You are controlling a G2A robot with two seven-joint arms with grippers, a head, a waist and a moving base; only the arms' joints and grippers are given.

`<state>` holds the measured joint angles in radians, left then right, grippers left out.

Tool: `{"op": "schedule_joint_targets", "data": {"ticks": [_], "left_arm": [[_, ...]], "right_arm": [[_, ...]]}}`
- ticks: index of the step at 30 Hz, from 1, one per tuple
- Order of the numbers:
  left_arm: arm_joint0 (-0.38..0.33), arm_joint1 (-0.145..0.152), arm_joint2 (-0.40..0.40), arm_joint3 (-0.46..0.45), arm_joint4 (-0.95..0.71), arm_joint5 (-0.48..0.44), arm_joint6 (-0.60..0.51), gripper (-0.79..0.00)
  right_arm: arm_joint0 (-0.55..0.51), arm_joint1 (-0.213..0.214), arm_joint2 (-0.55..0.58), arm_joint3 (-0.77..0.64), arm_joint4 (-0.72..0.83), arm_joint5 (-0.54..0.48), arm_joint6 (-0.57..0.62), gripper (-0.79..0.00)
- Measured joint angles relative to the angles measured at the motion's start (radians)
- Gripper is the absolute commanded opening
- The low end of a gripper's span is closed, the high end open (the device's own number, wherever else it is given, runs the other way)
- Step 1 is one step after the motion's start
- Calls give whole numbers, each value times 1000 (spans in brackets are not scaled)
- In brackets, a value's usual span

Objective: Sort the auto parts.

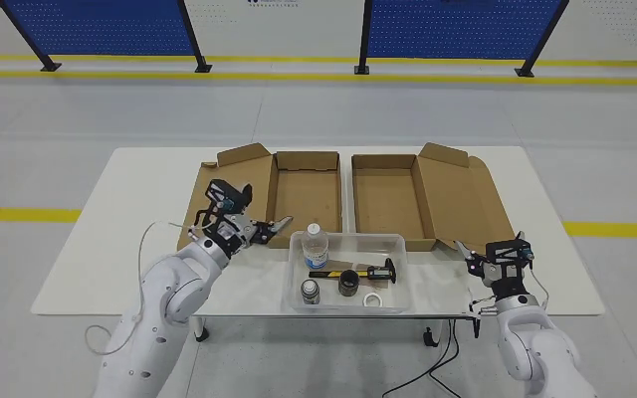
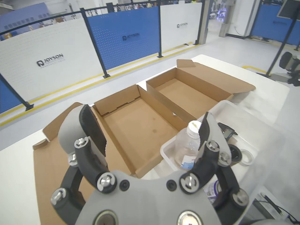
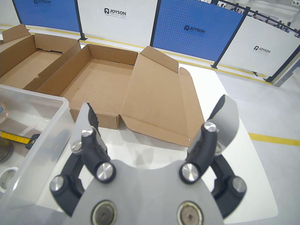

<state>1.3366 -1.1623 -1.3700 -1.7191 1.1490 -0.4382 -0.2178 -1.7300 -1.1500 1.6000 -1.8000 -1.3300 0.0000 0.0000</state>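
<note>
A clear plastic bin [image 1: 397, 242] at the table's front holds a plastic bottle [image 1: 316, 245], a yellow-and-black caliper [image 1: 355, 272], a metal cylinder [image 1: 311, 292], a black round part [image 1: 348, 284] and a white ring [image 1: 373, 299]. Two open cardboard boxes, the left box [image 1: 307, 199] and the right box [image 1: 386, 199], lie behind it with nothing inside. My left gripper [image 1: 256, 228] hovers open just left of the bin, over the left box's flap. My right gripper [image 1: 493, 259] stands open to the right of the bin, near the table's front edge. The bottle [image 2: 187, 145] sits close to the left fingertips.
The boxes' lids lie flat outward, one flap [image 1: 234, 194] to the left and one flap [image 1: 458, 199] to the right. Blue and white fence panels [image 1: 100, 25] stand beyond the table. Bare tabletop [image 1: 557, 209] lies at the far right and far left.
</note>
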Motion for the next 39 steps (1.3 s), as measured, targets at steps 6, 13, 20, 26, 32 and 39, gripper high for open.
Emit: {"op": "schedule_joint_targets", "data": {"ticks": [6,13,20,26,32,39], "left_arm": [[-73,-18,90,156,-53,-1,36,0],[-121,-34,177,218,-64,-19,55,0],[-140,-43,238,236,-26,-34,55,0],[-138,-51,283,256,-12,-28,64,-99],[-141,-56,301,268,-15,-27,76,-594],[-145,-58,301,278,2,-1,88,-785]], "right_arm": [[0,0,0,0,0,0,0,0],[0,0,0,0,0,0,0,0],[0,0,0,0,0,0,0,0],[0,0,0,0,0,0,0,0],[0,0,0,0,0,0,0,0],[0,0,0,0,0,0,0,0]]}}
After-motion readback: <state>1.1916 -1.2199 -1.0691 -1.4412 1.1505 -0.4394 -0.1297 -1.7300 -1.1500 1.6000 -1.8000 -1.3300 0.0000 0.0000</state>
